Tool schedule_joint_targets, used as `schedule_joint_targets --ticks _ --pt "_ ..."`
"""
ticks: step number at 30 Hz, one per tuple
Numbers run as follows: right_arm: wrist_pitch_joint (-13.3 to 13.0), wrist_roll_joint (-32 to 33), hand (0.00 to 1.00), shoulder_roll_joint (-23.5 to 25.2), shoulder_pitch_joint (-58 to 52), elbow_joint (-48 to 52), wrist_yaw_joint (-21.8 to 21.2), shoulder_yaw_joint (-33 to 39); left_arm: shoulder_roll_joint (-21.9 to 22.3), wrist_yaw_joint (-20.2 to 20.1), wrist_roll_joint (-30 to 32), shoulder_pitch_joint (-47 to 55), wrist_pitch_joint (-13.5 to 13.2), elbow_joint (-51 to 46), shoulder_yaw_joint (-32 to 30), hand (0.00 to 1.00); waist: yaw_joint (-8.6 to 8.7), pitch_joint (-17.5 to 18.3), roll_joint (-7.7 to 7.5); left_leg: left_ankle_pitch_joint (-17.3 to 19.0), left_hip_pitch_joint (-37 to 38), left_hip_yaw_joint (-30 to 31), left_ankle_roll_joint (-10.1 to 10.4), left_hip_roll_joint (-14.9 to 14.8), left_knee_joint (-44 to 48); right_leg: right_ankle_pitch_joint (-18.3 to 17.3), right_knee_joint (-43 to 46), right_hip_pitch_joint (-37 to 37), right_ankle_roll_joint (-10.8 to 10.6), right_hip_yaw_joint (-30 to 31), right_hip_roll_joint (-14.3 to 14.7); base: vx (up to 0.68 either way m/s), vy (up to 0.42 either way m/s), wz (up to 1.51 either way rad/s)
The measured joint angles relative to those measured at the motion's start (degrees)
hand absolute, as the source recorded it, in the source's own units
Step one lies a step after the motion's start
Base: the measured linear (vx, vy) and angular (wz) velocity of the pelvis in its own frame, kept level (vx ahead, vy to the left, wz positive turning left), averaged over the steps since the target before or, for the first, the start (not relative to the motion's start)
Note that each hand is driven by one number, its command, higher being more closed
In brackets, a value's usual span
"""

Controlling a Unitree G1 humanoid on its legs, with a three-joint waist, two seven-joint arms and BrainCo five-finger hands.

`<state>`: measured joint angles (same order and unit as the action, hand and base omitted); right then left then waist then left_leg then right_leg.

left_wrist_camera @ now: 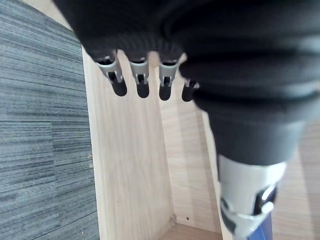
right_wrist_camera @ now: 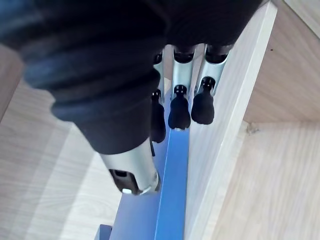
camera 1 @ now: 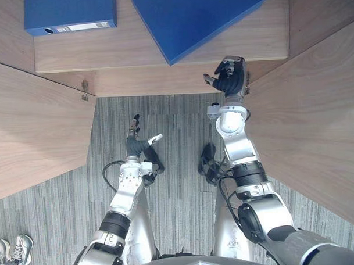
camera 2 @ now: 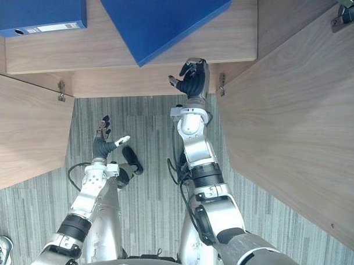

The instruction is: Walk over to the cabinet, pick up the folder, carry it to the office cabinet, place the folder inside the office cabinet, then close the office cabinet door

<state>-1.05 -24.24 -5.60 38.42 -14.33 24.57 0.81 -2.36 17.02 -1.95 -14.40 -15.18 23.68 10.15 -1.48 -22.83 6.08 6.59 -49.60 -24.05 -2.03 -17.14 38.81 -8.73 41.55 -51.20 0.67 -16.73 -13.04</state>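
A blue folder (camera 1: 196, 18) lies flat and skewed on the wooden shelf (camera 1: 104, 53) of the open cabinet, one corner near the shelf's front edge. My right hand (camera 1: 230, 78) hovers at that front edge, just right of the corner, fingers relaxed and holding nothing. In the right wrist view its fingertips (right_wrist_camera: 179, 107) point at the folder's blue edge (right_wrist_camera: 172, 190) without touching it. My left hand (camera 1: 137, 144) hangs lower over the carpet, open and empty, its fingers (left_wrist_camera: 142, 80) straight before a wooden panel.
A second blue binder (camera 1: 70, 14) with a labelled spine lies on the shelf at the far left. Both cabinet doors stand wide open, the left door (camera 1: 31, 132) and the right door (camera 1: 316, 133) flanking my arms. A person's shoes (camera 1: 12, 250) show on the carpet lower left.
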Motion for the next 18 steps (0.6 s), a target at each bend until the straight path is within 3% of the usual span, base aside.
schedule_joint_targets --ticks 8,18 --pt "-0.4 -0.9 1.0 -5.0 1.1 -2.1 -0.2 0.0 -0.7 -0.2 0.0 0.2 -1.1 0.0 0.0 0.0 -0.05 0.0 -0.03 -0.1 0.0 0.0 -0.2 0.7 -0.2 0.1 0.3 0.0 0.0 -0.1 -0.8 0.0 -0.023 0.04" --pt "-1.7 -0.9 1.0 -9.9 12.1 -10.1 -1.2 -5.0 -1.2 -1.1 -0.1 0.0 -1.6 -0.2 0.0 0.0 -0.34 0.0 -0.08 -0.3 -0.8 -0.1 -0.5 1.5 -0.4 -0.1 1.0 -1.1 -0.1 0.0 -1.7 0.01 -0.037 0.03"
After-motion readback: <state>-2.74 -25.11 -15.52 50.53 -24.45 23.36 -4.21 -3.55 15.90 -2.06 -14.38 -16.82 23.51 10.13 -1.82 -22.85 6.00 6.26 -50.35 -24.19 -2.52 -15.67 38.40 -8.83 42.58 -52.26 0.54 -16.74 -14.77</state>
